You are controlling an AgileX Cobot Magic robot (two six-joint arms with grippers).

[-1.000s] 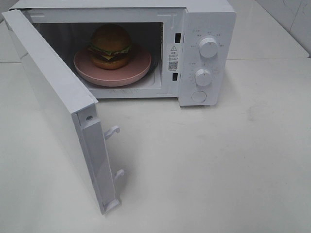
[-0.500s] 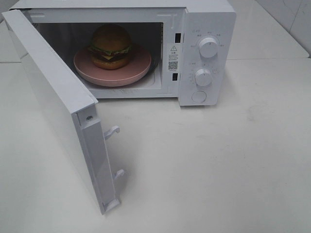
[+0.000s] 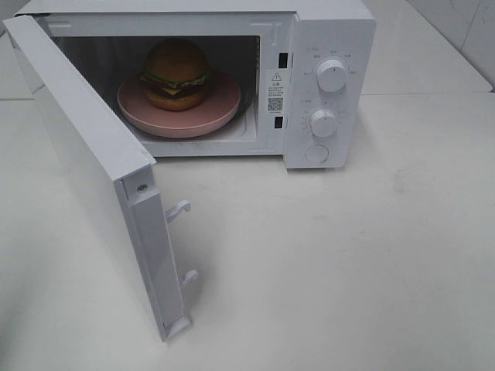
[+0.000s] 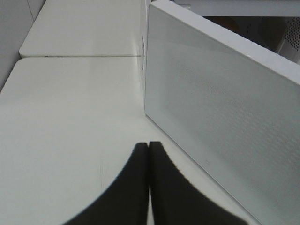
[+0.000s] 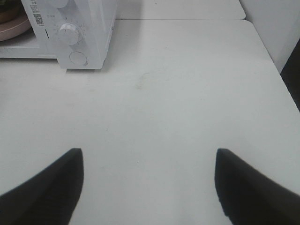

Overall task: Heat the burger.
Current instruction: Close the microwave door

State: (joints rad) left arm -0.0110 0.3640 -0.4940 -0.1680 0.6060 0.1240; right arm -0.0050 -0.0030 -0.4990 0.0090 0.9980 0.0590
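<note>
Well, glossy burger (image 3: pixel 176 73) sits on round pink plate (image 3: pixel 219 116) — door (image 3: pixel 77 131) open toward seven o'clock; left gripper (image 4: pixel 148 154) closed, right gripper (image 5: pixel 147 180) spread, both empty.

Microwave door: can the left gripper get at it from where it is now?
Probably yes. The left gripper, shut, faces the outer panel of the open door, with only table between them.

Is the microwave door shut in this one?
No, the microwave door stands swung wide open, leaving the burger on the pink plate plainly visible inside.
</note>
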